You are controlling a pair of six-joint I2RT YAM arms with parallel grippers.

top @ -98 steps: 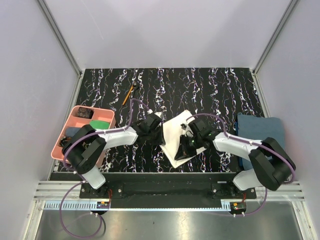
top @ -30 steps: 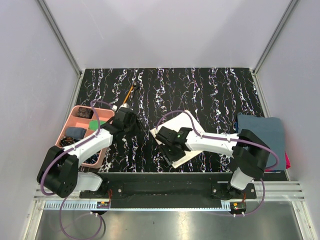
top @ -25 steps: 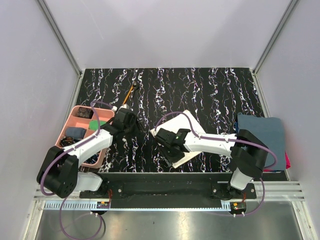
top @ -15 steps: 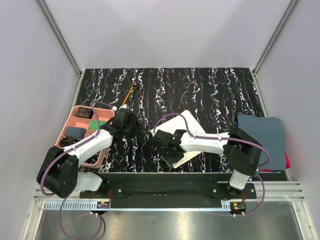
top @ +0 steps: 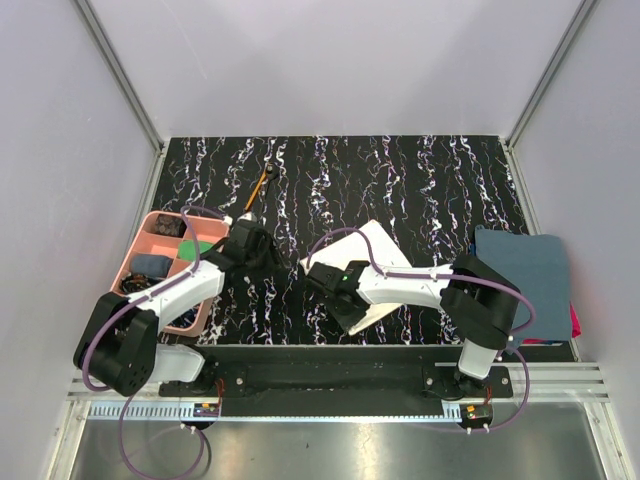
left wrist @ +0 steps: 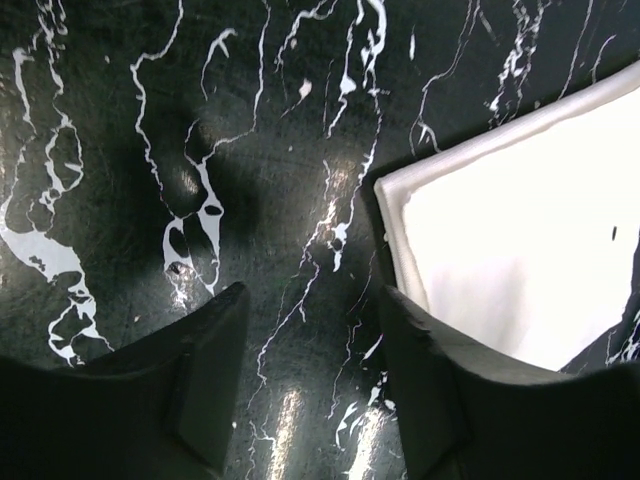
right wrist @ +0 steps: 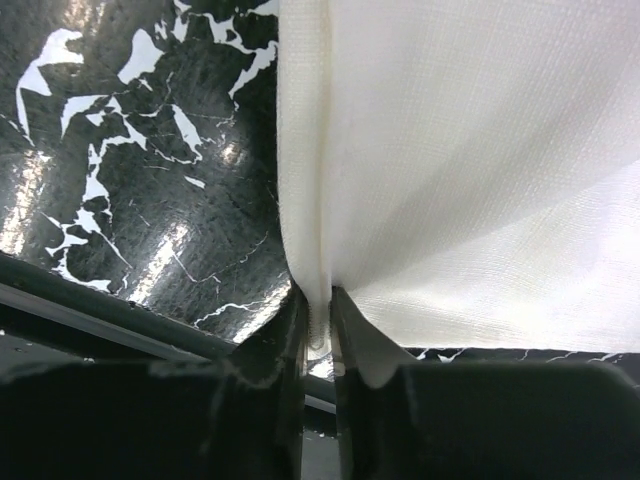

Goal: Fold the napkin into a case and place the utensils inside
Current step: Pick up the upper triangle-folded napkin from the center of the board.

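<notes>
**Cream square cloth napkin: only one arm has it now**

The napkin sits flat at the front middle of the black, white-veined marble counter, turned cornerwise. In the left wrist view its edge looks two layers thick, so my guess is that one fold is already in.

What changed: a few seconds back both arms were crowded together at the left edge of the cloth. Since then the right gripper has come down at the near-left edge. Its jaws are squeezed almost shut on the hem, and it has barely crept over the last second. The left gripper has swung off to the left. It hangs over bare counter just beside the napkin's left corner, jaws wide apart with nothing between them.

I read that as the grab for the next fold, to be done with both hands. The cloth isn't a narrow case yet, so loading is a way off. The thin orange-handled stick with a black end lies well apart, towards the far left. I can't pick out the spoon.

The pink compartment tray on the left and the dark blue-grey towel on the right aren't involved.
</notes>
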